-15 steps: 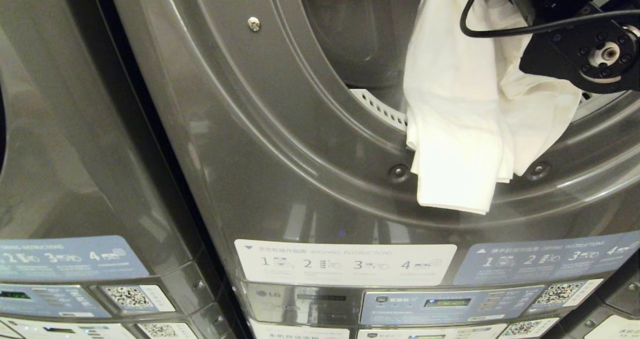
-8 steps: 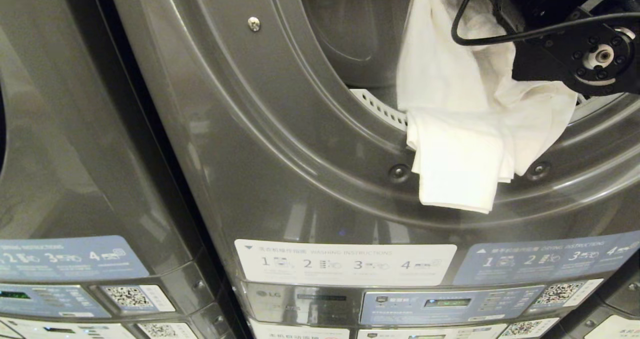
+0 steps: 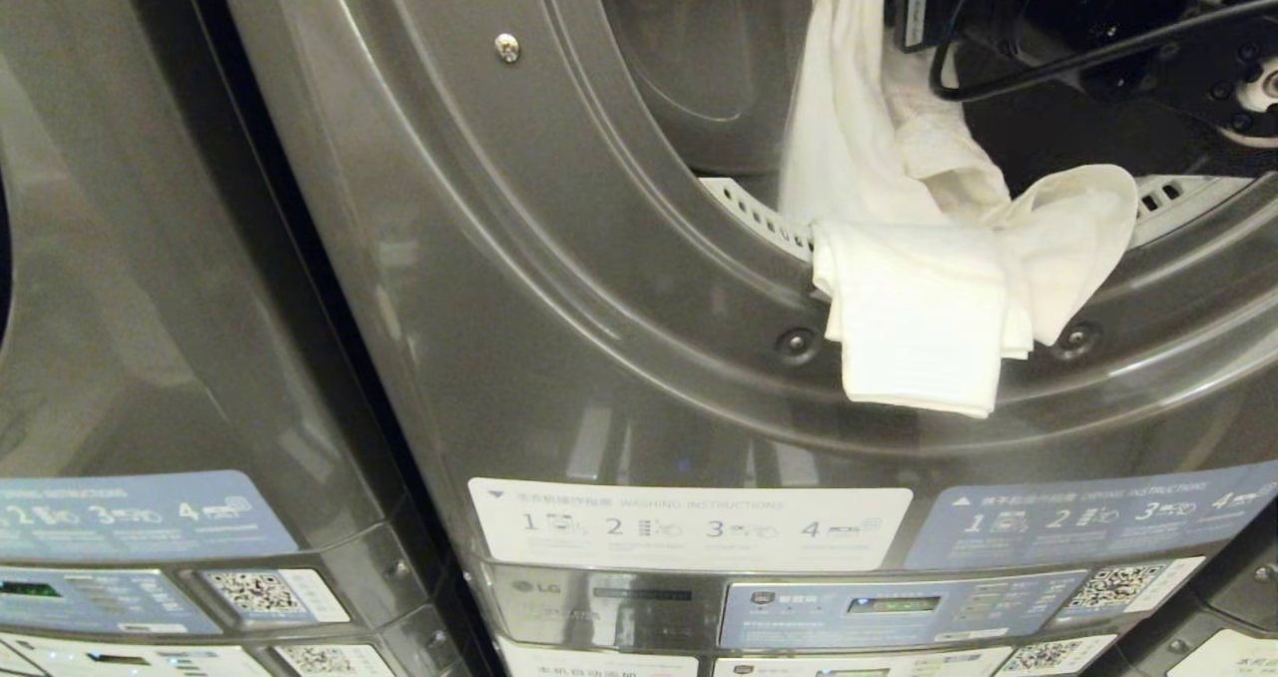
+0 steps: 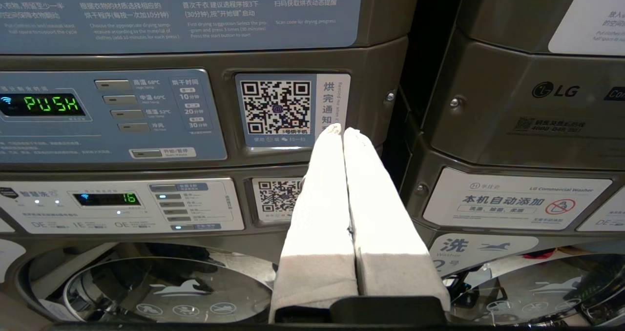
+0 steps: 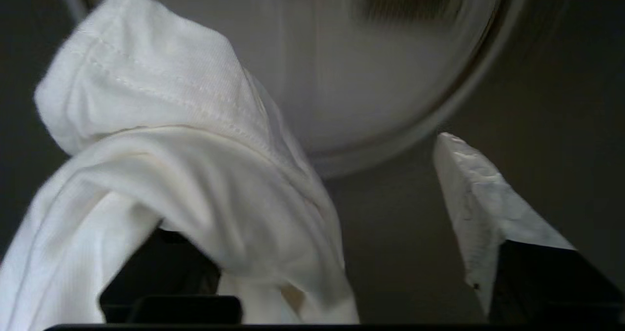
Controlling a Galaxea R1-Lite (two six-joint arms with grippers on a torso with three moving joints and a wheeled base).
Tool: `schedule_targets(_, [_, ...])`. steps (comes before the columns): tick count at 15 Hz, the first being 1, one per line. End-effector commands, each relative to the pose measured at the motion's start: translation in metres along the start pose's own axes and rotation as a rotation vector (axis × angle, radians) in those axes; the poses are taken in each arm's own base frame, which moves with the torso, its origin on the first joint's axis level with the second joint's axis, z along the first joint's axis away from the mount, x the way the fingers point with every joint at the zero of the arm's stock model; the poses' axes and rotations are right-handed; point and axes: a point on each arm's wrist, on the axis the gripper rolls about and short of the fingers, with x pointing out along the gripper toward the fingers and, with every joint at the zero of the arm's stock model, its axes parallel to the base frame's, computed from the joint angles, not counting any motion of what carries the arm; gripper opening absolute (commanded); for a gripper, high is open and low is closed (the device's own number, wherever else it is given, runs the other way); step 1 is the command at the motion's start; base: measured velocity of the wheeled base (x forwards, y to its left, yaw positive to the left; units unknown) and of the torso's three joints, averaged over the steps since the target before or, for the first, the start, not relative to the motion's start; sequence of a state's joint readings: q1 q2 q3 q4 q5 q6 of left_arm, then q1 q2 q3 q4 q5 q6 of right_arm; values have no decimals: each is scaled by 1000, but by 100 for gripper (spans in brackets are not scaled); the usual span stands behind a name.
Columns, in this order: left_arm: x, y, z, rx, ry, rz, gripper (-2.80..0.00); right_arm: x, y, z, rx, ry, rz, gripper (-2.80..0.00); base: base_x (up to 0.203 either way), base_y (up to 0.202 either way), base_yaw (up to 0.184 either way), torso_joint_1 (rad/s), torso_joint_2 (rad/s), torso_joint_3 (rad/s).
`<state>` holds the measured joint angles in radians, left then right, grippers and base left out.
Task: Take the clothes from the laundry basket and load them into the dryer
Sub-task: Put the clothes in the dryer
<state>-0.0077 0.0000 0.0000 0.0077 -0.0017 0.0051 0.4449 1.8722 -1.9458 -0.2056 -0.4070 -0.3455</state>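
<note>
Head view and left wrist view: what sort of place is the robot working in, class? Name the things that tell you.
Most likely a self-service laundrette. Grey LG machines stand side by side, with numbered instruction stickers, QR code labels and lit displays, one reading "PUSH". A white garment hangs over one machine's open drum rim.

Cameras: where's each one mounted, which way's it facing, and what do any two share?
Head view: on the head, looking down at the dryer front; right arm reaches into the drum opening beside the white garment.
Left wrist view: behind the left end effector, fingers together, facing the control panel.
Right wrist view: behind the right end effector, open, looking into the drum.
Shared: head and right wrist views both show the white garment.
</note>
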Motion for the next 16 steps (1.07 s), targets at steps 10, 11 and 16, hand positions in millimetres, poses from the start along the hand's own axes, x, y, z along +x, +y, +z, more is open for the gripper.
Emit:
schedule_targets(10, [0,0,0,0,0,0,-280,-87,-42,11,-118,441,321,0,0,0,0,0,0,0])
schedule_targets(11, [0,0,0,-1,0,0,-280,-95,-46,11,-135,478,330,0,0,0,0,0,0,0])
schedule_targets(16, [0,0,0,0,0,0,-280,-106,-52,20,-132,443,360,0,0,0,0,0,0,0])
